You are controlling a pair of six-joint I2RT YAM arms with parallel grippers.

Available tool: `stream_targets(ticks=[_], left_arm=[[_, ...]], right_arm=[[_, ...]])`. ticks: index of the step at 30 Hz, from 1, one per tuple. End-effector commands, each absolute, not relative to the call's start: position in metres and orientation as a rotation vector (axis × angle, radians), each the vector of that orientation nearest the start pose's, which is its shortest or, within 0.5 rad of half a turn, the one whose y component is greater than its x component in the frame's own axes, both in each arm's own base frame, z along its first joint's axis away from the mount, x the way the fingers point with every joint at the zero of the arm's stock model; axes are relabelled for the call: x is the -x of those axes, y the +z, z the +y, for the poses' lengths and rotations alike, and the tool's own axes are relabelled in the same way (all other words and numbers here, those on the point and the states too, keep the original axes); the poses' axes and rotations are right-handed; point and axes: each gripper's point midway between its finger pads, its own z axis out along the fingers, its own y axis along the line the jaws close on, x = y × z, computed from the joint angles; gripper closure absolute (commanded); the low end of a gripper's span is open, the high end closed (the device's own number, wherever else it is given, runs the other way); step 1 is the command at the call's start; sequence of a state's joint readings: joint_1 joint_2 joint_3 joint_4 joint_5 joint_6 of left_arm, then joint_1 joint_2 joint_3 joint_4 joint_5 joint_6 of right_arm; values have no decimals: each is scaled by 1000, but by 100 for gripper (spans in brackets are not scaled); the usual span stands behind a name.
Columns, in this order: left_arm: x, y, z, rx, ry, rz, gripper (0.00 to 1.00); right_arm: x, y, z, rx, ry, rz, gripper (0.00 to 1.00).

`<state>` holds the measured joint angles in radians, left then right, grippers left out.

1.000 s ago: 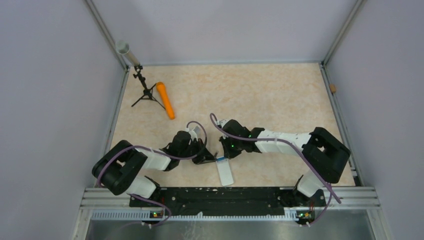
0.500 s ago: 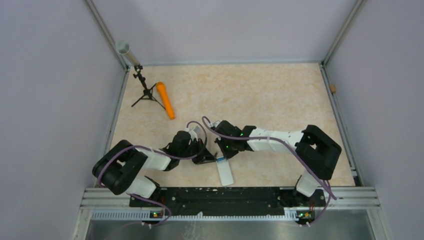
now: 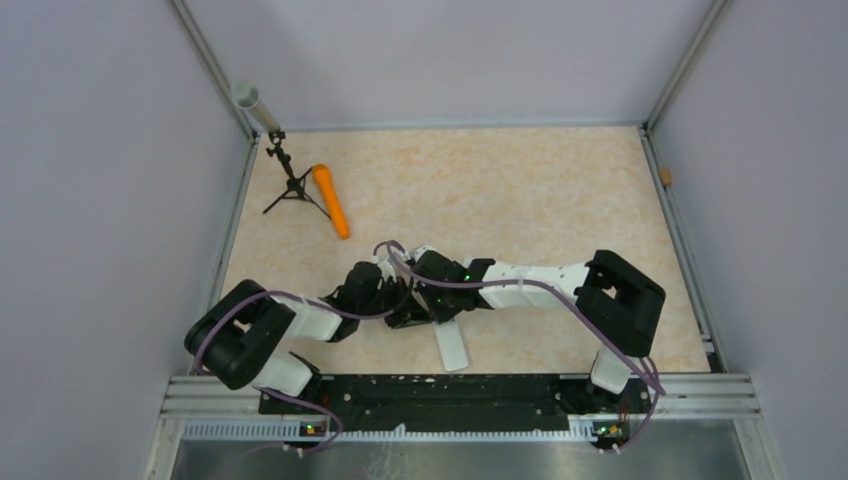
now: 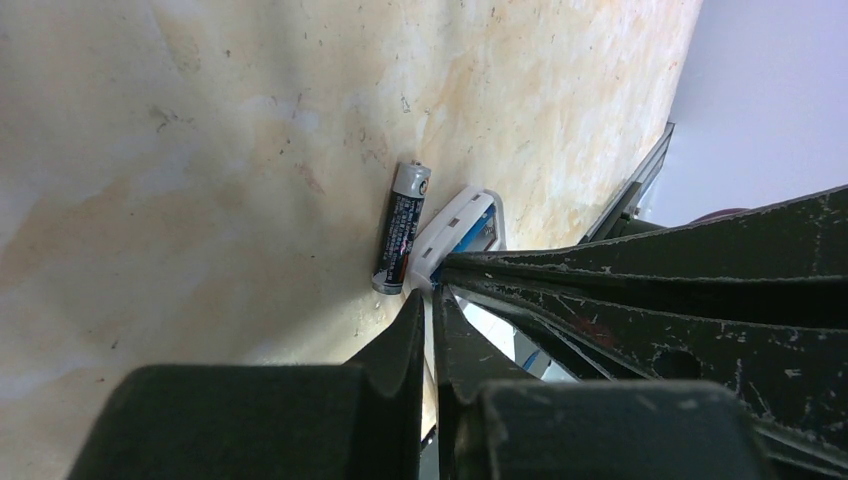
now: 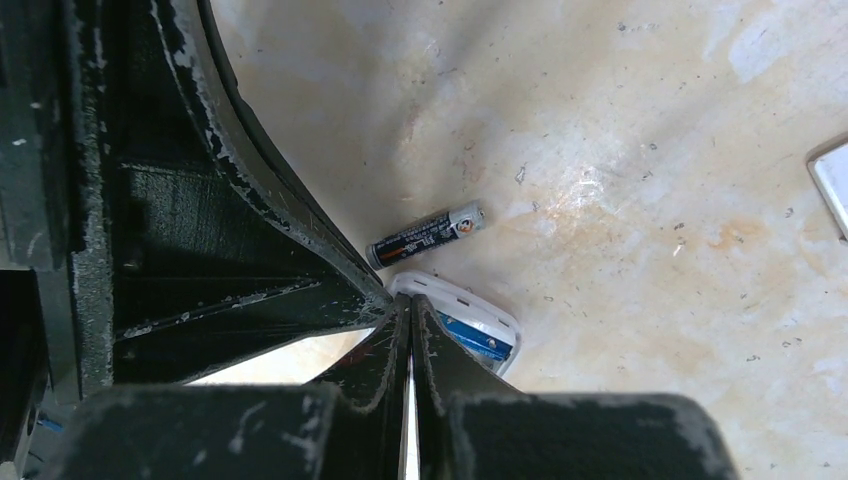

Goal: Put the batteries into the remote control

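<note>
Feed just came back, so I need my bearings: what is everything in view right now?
remote control: one, white, near table edge between the arms
blue battery: one, blue, in the remote's recess
dark battery: one, black with silver end, on the table beside the remote
orange cylinder: one, orange, far left of table
tripod: one, black, next to the orange cylinder
grey tube: one, grey, far-left corner
white flat piece: one, white, cropped at right wrist view's edge, unidentified
small brown item: one, brown, right rail
table: one, beige marbled
left pincer: one, black, shut, tip at the remote
right pincer: one, black, shut, tip at the remote
</note>
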<state>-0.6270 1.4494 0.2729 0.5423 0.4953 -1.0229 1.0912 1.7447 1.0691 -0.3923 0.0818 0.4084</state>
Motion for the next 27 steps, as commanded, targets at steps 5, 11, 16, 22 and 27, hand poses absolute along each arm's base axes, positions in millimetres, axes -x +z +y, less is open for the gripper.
stream_targets(ticks=[5,11,16,22,27], left_arm=[[-178,42,-269,139,-1386,2448,95],[-177,46,-267,126,-1377,2440,89],[-178,54,-265,104,-1363,2426,77],[-174,65,-259,64,-1318,2438,64],[-166,62,-248,37,-1243,2478,67]], right_arm=[[-183,40,324,783,278,2527,96],[-193,80,317,702,291,2438,91],[-187,87,297,682,280,2432,88],[-167,70,276,705,302,2476,94],[-144,52,270,754,405,2523,100]])
